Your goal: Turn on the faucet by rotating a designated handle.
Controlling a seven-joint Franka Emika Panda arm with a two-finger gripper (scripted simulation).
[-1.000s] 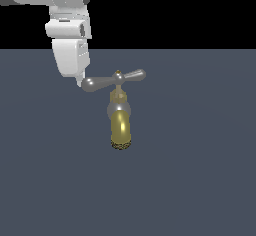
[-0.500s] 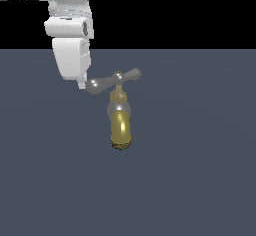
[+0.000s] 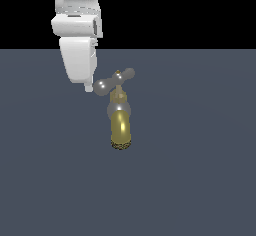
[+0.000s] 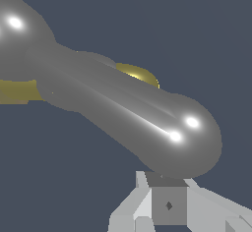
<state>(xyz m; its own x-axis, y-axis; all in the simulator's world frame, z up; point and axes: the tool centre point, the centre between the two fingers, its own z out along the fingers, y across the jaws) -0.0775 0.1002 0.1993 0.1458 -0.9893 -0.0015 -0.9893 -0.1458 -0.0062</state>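
Note:
The faucet (image 3: pixel 120 115) stands on the dark floor, its brass-yellow spout (image 3: pixel 121 127) pointing toward the camera. The handle (image 3: pixel 115 80) is a silver crossbar on top, slanted, with a small brass knob (image 3: pixel 118 73) at its centre. My white gripper (image 3: pixel 88 87) hangs at the exterior view's left of the faucet, its tip against the handle's left bulbous end (image 3: pixel 102 86). In the wrist view the handle (image 4: pixel 123 108) fills the frame, and its rounded end (image 4: pixel 189 140) lies right by my gripper (image 4: pixel 167 204). The fingers look shut and hold nothing.
A flat dark grey-blue floor (image 3: pixel 200 180) surrounds the faucet. The white arm body (image 3: pixel 77 35) rises above the gripper at the upper left of the exterior view.
My gripper has moved to the exterior view's right, pushing the handle's left end. The crossbar has turned, and its ends now look closer together.

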